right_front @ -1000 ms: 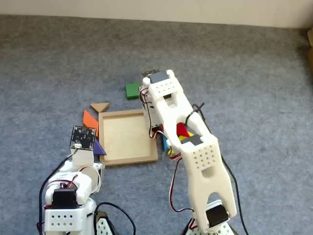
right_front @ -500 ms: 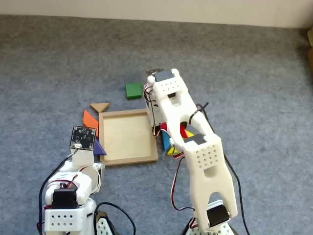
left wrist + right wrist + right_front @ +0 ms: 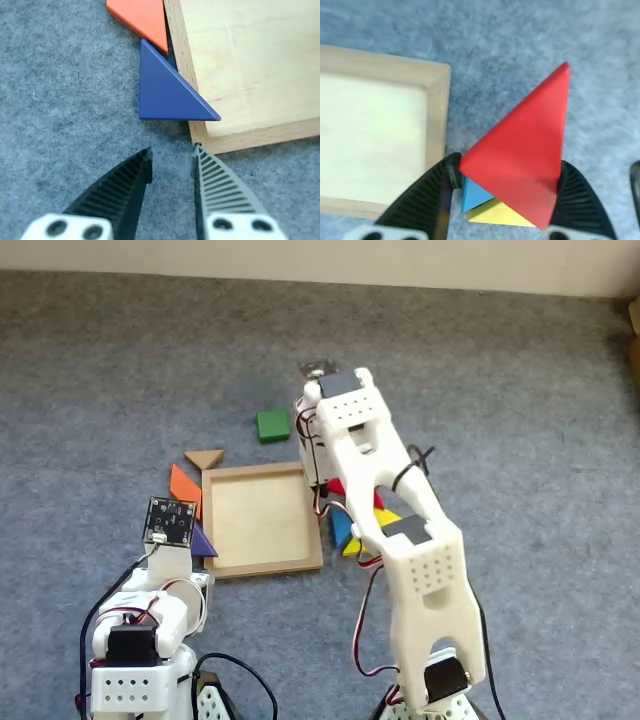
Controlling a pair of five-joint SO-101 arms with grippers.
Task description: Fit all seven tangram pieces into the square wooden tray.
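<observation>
Right wrist view: right claw (image 3: 509, 165) grips the red triangle (image 3: 525, 150) between its fingers, beside the tray (image 3: 438, 120).

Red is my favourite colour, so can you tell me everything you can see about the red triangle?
The red triangle is a flat, smooth piece with sharp corners, and it looks like painted wood. It sits clamped between the black ribbed fingers of the right gripper, which press on two of its sides. It hides part of a blue piece and a yellow piece underneath. It is beside the tray, not touching it, over grey carpet.
</observation>
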